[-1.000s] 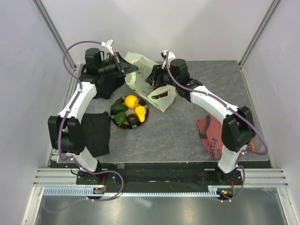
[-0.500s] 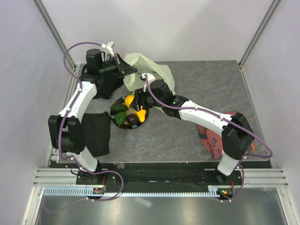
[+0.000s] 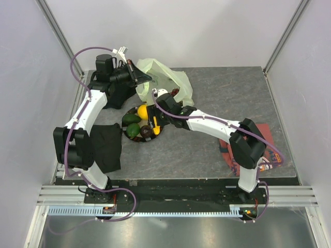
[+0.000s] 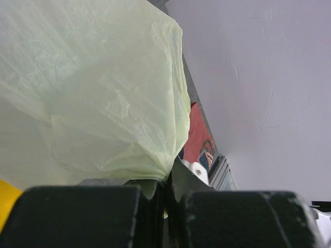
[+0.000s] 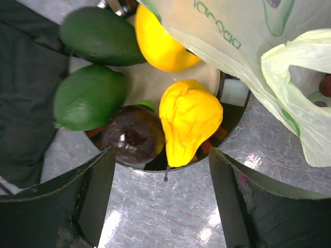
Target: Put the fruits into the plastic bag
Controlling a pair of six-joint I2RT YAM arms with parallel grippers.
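Left pincer [image 4: 166, 194]: pressed together on a gathered edge of the bag [image 4: 93, 88], holding it raised at the far left of the tabletop [image 3: 227, 93].

Right pincer [image 5: 161, 201]: spread wide, holding nothing, poised above the plate [image 5: 231, 116], with its fingers [image 5: 98, 191] flanking the near rim.

On the plate: green fruits [image 5: 88, 98], two in number; a lemon [image 5: 163, 44] partly under the bag; a yellow pear-shaped fruit [image 5: 189, 121] and a dark brown fruit [image 5: 132, 139], these two touching. The bag's lower edge overlaps the plate's far side.

A dark reddish fruit [image 5: 326, 85] shows inside the bag; its kind is unclear.

A black cloth [image 5: 26, 77] lies beside the plate.
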